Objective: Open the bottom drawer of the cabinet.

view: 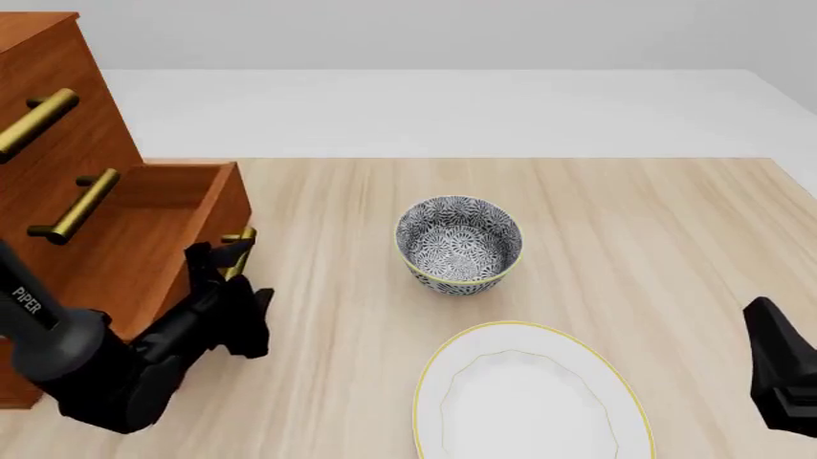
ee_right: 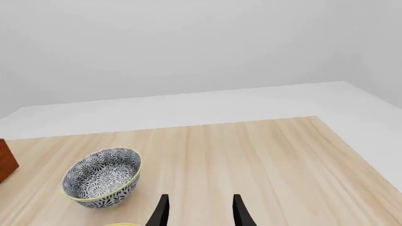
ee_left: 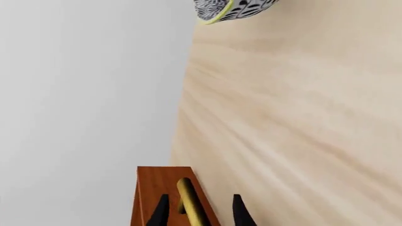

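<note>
At the left of the front view, the bottom drawer stands pulled out from the cabinet. Your left tool straddles its brass handle, jaws part open around the bar; a firm pinch isn't clear. Judge it rigid, heavy, smooth: hold mid-bar. Right tool idles open, empty.

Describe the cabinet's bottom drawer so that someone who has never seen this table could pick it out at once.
Find the reddish-brown cabinet at the table's left edge. Its lowest drawer, the bottom drawer, is the one to pick. Unlike the two shut drawers above, it juts out open, and the left claw straddles its brass handle.
</note>
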Controlling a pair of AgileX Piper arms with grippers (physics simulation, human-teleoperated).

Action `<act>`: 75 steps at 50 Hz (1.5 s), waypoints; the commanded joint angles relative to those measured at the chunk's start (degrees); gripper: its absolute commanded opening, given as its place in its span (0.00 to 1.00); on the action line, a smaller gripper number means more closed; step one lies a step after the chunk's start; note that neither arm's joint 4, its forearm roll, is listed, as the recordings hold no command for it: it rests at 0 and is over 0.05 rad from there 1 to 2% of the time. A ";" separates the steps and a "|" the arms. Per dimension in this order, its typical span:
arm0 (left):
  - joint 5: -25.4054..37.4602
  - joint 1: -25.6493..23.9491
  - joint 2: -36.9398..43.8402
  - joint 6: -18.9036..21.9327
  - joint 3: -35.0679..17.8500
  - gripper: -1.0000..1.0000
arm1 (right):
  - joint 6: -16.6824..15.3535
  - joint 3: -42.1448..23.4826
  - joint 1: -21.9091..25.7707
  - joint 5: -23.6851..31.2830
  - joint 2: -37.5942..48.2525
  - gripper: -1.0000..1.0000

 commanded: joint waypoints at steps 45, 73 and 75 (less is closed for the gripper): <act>0.01 -15.58 -20.88 -6.17 10.26 1.00 | 0.28 -0.21 -0.19 -0.41 0.00 1.00; 27.50 -16.62 -45.66 -17.42 3.82 1.00 | 0.41 -1.46 0.62 0.39 0.03 1.00; 29.06 -16.47 -46.62 -17.42 3.23 1.00 | 0.38 -1.62 0.66 0.49 0.03 1.00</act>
